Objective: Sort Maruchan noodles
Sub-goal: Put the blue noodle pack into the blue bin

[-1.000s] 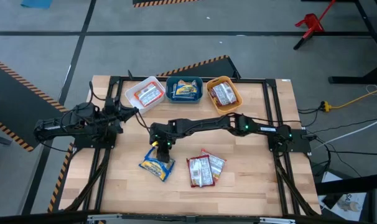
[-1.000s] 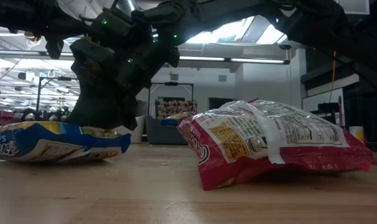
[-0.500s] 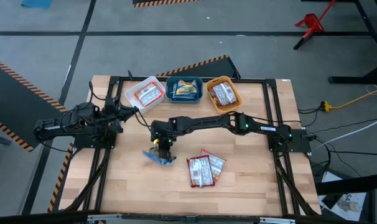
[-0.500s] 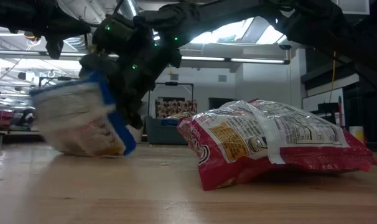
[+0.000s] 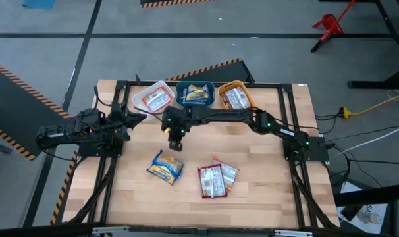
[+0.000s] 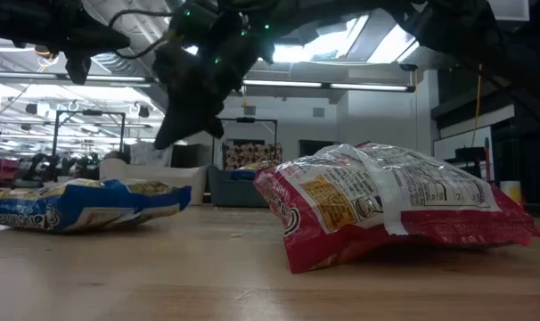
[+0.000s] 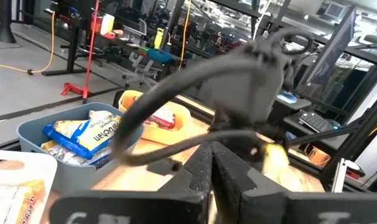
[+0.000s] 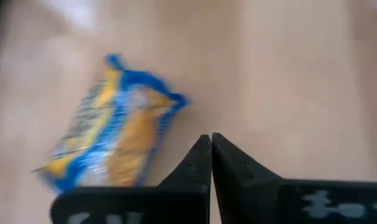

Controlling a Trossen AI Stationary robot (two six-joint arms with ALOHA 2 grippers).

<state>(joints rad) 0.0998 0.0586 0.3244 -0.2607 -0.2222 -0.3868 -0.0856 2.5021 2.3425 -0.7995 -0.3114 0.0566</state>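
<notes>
High view: right pincer (image 5: pixel 176 144) hangs closed and empty above surface (image 5: pixel 272 191), near teal bin (image 5: pixel 195 95). Blue noodle packet (image 5: pixel 165 166) lies flat on surface below it, ungripped. Recommended: reopen, descend square over packet edge, clamp firmly before lifting. Left pincer (image 7: pixel 210 163) closed, parked at left.

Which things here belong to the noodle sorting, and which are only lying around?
Job: blue packet, red packets, white bin, blue bin, orange bin, right gripper, shut and empty.
Lying about: red stand, yellow cable.
</notes>
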